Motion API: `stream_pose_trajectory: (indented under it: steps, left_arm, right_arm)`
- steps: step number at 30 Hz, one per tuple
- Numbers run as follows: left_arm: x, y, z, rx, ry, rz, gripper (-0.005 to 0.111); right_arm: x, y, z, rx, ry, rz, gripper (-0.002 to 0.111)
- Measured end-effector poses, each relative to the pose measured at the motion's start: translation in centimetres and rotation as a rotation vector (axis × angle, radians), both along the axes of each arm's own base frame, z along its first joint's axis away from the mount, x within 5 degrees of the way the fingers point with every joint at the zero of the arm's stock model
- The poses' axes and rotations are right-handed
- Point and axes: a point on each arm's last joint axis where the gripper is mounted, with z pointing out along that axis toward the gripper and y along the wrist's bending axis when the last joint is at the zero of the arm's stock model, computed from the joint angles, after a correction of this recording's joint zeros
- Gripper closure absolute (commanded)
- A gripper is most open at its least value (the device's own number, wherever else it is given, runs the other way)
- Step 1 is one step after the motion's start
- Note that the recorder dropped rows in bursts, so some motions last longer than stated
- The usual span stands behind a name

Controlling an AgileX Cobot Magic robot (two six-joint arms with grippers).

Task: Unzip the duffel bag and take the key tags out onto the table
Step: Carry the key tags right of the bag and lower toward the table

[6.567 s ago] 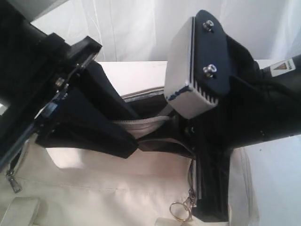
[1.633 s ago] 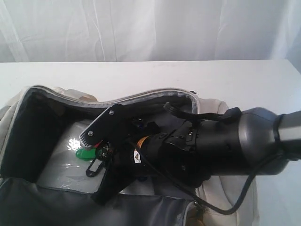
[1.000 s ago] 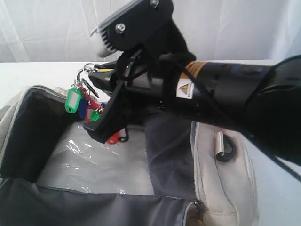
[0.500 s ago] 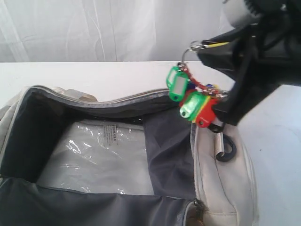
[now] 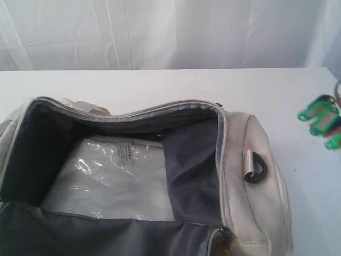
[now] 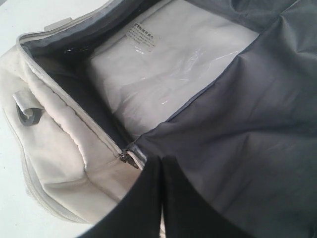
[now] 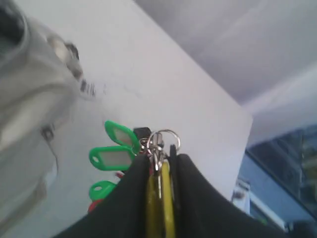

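Hanging at the exterior frame's right edge, key tags (image 5: 322, 120) swing out to the left of the right gripper (image 7: 159, 161), which clamps the bunch's top, over bare table (image 5: 314, 192) right of the duffel bag (image 5: 250, 181); left gripper (image 6: 161, 166) closed tight, nothing visibly held.

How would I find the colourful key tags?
Find the big cream bag on the white table, then look past the end with the black ring. The key tags hang there from the right gripper. Nothing else is bright green.
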Motion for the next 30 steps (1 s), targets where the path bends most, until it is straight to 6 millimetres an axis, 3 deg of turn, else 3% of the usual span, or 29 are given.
stream_pose_trajectory:
  steps: [6, 14, 30]
  left_arm:
    - [0.0, 0.0, 0.0, 0.0, 0.0, 0.0, 0.107]
    - [0.0, 0.0, 0.0, -0.001, -0.001, 0.0, 0.107]
    - [0.1, 0.0, 0.1, -0.009, -0.012, 0.001, 0.107]
  right_arm:
    - [-0.6, -0.7, -4.1, -0.108, 0.198, -0.074, 0.108]
    - [-1.0, 1.4, -11.5, 0.013, 0.371, 0.016, 0.108]
    - [3.9, 8.1, -19.0, 0.36, 0.476, -0.012, 0.108]
